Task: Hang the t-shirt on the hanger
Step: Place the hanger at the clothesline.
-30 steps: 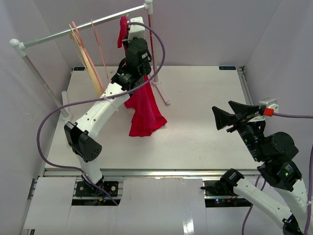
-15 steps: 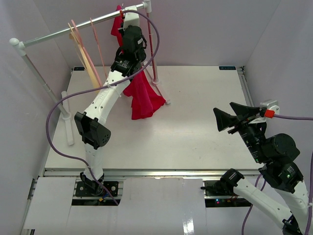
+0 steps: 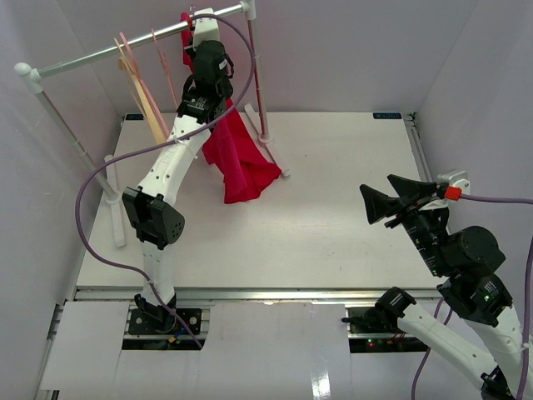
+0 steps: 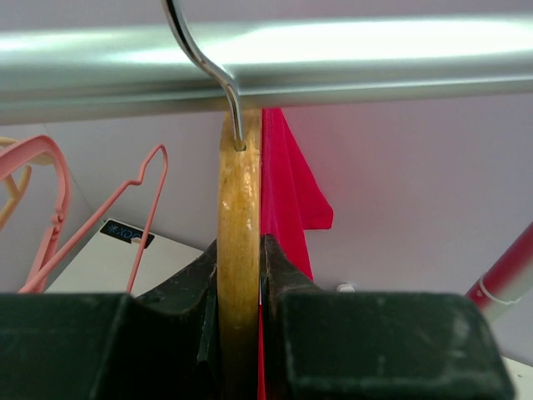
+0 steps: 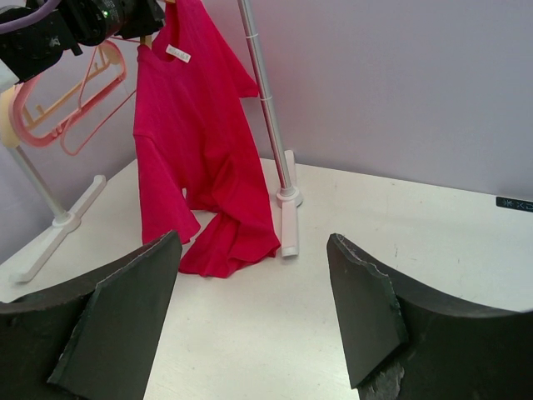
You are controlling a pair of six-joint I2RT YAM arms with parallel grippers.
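Over on the far left the pink hangers [image 4: 100, 208] dangle from the rail [image 4: 333, 58], and I have left them alone. Next to them, my left gripper [image 4: 240, 275] has moved in the last second from well short of the rail to right up against it. Its jaws are clenched on the neck of the wooden hanger [image 4: 239, 217], one finger on each side. From my left wrist I see the metal hook [image 4: 204, 58] crossing the front of the rail. Its top runs out of view, so I cannot tell whether it is over the bar and bearing weight.

The red t-shirt [image 3: 237, 154] hangs from that hanger, its white label [image 5: 177, 52] up at the collar. It came along with the move, and its hem sits further back on the table [image 3: 333, 217] than a second ago. From my right wrist the lowest folds still seem to rest on the surface.

Far right, my right gripper [image 3: 391, 200] has barely moved. Its jaws are spread wide with nothing between them, well apart from the t-shirt.

I judge the dressing finished and the hang-up nearly so. What remains is to settle the hook on the rail, then let go
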